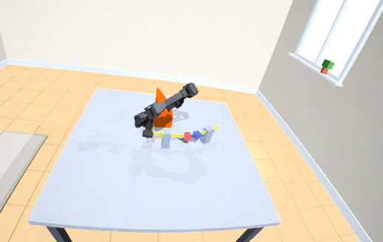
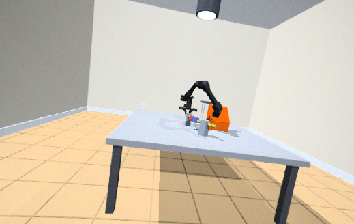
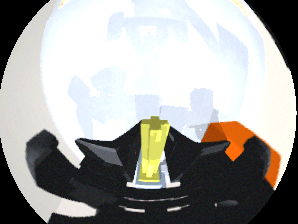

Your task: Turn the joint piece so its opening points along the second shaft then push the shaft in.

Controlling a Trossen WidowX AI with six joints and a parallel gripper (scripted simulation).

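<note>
Table (image 1: 153,203) (image 2: 183,140) (image 3: 150,60) carries the lot. My arm (image 1: 176,100) (image 2: 213,96) arches over it, orange block (image 1: 166,122) (image 2: 222,119) (image 3: 235,131) nearby. My gripper (image 1: 147,134) (image 2: 185,113) (image 3: 154,132) is at the outer end of the second shaft; its fingers are closed on the shaft, one each side, squeezing, I judge.

Fixed block (image 1: 207,136) (image 2: 203,129) and second block (image 1: 165,140) (image 2: 187,122) stand upright, apart. Second shaft (image 1: 177,135) (image 3: 152,150), yellow, runs through the second block, inner end at the red joint piece (image 1: 187,136) (image 2: 191,118). Fixed shaft (image 1: 217,128) (image 2: 212,126) comes in at an angle, blue hinge part (image 1: 196,134) (image 2: 195,119) at its end, beside the red one. Red opening looks lined up; insertion depth can't be read. Probably push done or nearly, letting go next.

Handling, my guess: shaft stiff, light, slides easily endwise, so grip near the outer end, square across, clear of the second block. Joint piece swings freely; take it by opposite flat sides. Main risk: dragging the shaft back out on release. Open evenly, lift straight off.
</note>
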